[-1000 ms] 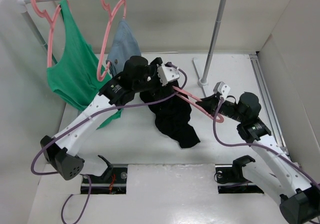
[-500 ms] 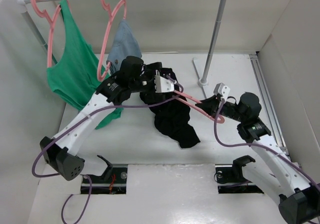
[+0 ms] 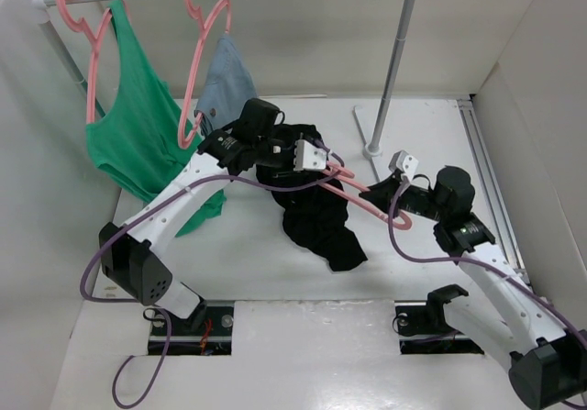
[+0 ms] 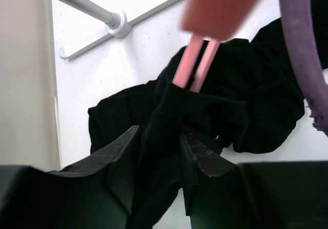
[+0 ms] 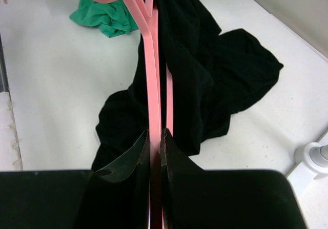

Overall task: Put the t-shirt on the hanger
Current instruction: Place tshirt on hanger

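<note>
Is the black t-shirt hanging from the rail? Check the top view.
No, the t-shirt sits bunched on the table, with the pink hanger poking into it.

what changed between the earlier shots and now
The left end effector shifted slightly toward the near edge and closed on a fold of the plain black cloth t-shirt. The right end effector stays clamped on the thin pink plastic hanger, which has barely moved.

The top camera looks down from behind; both wrist cameras, close in, share the t-shirt (image 4: pixel 256 111).
</note>
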{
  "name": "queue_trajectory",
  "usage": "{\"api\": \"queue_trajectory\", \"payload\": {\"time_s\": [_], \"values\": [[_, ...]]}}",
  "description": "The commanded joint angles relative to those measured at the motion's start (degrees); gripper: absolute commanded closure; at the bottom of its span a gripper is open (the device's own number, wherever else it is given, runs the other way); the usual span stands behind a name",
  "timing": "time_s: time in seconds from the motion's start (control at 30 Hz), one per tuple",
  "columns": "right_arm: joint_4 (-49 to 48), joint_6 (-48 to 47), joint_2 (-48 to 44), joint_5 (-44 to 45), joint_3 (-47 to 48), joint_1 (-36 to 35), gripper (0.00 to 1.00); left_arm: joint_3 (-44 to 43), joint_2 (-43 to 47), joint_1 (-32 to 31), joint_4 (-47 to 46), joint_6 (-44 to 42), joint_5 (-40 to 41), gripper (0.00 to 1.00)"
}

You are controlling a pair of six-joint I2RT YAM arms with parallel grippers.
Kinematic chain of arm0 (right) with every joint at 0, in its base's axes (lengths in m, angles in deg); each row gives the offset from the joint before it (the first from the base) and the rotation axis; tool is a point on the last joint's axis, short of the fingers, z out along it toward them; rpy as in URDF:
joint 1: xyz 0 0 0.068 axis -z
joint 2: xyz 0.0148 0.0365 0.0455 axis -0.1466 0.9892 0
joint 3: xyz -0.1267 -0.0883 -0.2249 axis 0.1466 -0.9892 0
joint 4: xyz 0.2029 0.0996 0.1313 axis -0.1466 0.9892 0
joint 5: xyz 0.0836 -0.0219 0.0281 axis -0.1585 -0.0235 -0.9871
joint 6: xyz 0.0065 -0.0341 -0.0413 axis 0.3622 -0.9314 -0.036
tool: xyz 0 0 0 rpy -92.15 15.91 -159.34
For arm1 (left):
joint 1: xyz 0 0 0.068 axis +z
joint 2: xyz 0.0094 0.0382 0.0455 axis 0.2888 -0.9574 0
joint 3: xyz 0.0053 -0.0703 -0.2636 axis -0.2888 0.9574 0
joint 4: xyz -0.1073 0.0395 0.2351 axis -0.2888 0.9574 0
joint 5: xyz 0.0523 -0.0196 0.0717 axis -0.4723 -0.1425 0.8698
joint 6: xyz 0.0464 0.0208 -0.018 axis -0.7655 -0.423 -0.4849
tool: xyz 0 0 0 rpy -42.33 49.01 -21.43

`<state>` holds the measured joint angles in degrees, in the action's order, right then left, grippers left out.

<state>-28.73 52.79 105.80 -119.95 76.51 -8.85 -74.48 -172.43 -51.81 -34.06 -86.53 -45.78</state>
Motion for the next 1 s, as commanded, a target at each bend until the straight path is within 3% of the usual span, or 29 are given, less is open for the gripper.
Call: {"api": "queue_trajectory", "payload": {"time_s": [0.0,0.07,0.13,0.23,0.27,0.3,0.4,0.57,0.6,0.63,0.73,0.83,0.9,0.97], "values": [[-6.55,-0.01,0.7,-0.22,4.37,-0.04,1.0,1.57,1.36,-1.01,1.67,-2.36,-0.96,0.67],[-6.55,-0.63,2.28,-0.83,5.07,-0.04,1.0,3.42,1.36,-1.01,0.79,-2.36,-0.07,0.57],[-6.55,-0.63,2.81,-1.53,5.69,-0.04,1.0,4.21,1.36,-1.01,-1.05,-1.83,0.8,0.54],[-6.55,-1.15,2.81,-2.06,6.22,-0.04,1.0,4.22,-0.57,-1.01,-1.58,-2.36,1.6,0.65],[-6.55,-1.15,2.81,-2.06,6.22,-0.04,1.0,4.22,-1.62,-1.01,-1.59,-2.36,1.6,0.76],[-6.55,-1.15,3.33,-2.06,6.22,-0.04,1.0,4.22,-1.63,-1.01,-1.59,-0.71,1.6,1.0],[-6.55,-1.15,3.34,-1.53,6.22,-0.04,1.0,3.69,-2.33,-1.01,-1.59,0.8,1.0,1.0],[-6.55,-0.63,5.44,5.48,7.45,-0.04,1.0,3.69,-1.1,1.09,-5.19,13.59,0.46,1.0],[-5.85,-0.63,5.97,9.32,8.15,0.57,0.74,3.69,-0.49,1.1,-7.72,16.59,1.94,1.0],[-5.15,0.33,6.67,11.54,9.29,1.19,0.56,3.69,0.04,1.1,-9.22,19.58,3.7,1.0],[-1.11,2.36,9.4,19.69,16.39,1.72,0.25,4.48,1.27,1.1,-14.24,29.26,11.17,1.0],[3.55,4.55,11.15,26.65,24.31,1.72,0.07,4.48,1.79,1.1,-15.56,35.66,16.69,1.0],[6.36,5.61,11.16,28.34,27.3,0.85,0.07,4.48,1.8,1.62,-15.56,37.1,18.38,1.0],[7.86,5.61,11.16,30.62,27.31,-0.9,0.15,5.0,3.37,1.63,-15.56,37.1,18.92,1.0]]}}
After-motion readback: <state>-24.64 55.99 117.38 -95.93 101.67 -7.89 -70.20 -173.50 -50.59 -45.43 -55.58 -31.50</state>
